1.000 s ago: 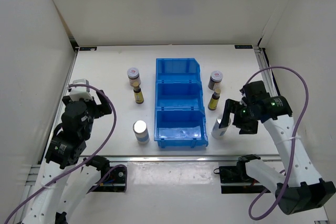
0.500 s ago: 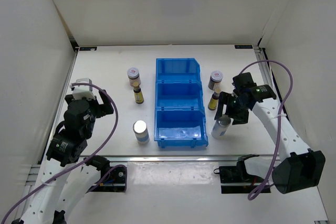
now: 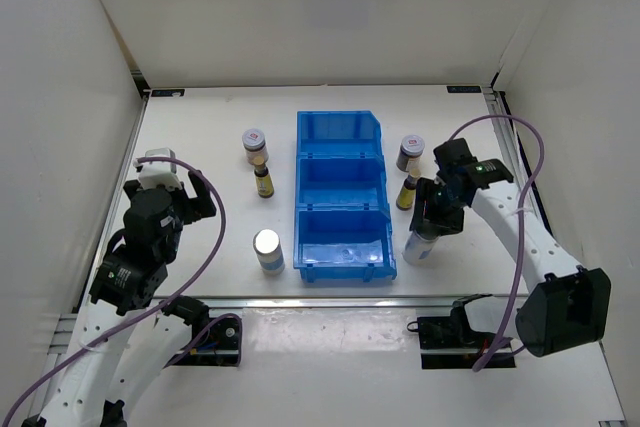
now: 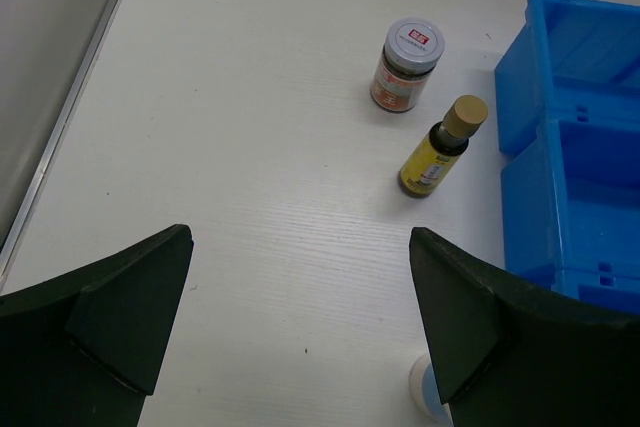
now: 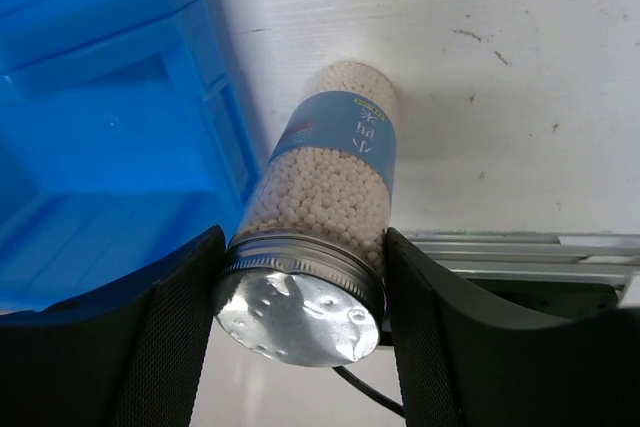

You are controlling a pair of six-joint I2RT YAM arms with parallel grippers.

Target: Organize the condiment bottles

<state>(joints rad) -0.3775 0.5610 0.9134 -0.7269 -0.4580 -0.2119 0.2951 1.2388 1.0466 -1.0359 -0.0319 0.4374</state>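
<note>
**Table** (image 3: 200, 127): white, walled on three sides, and carries every item below.

**Blue three-compartment bin** (image 3: 301, 197): stands at the middle of the table, its compartments running from near to far. No bottle shows in any of them.

**Left group**, left of the bin:
- **Left squat jar** (image 3: 254, 143): red-marked grey lid, upright, farthest of the three.
- **Left dark brown bottle** (image 3: 263, 182): yellow label, tan cap, upright, just nearer than the jar and apart from it.
- **Left silver-topped cylinder** (image 3: 267, 248): upright beside the bin's near compartment.

**Right group**, right of the bin:
- **Right squat jar** (image 3: 410, 152): upright, farthest.
- **Right dark brown bottle** (image 3: 407, 192): upright, near the jar.
- **Right silver-topped cylinder** (image 5: 335, 182): clear, filled with white beads, with a blue label. Its base is on the table close to the bin's near right corner.

**Right hand** (image 5: 300, 252): lowered over the right silver-topped cylinder. Its dark fingers (image 5: 170, 332) are pressed against both sides of the cylinder's metal lid, gripping it.

**Left hand** (image 4: 300, 332): held above bare table left of the left group. Its fingers are spread wide and hold nothing, well apart from every bottle.
</note>
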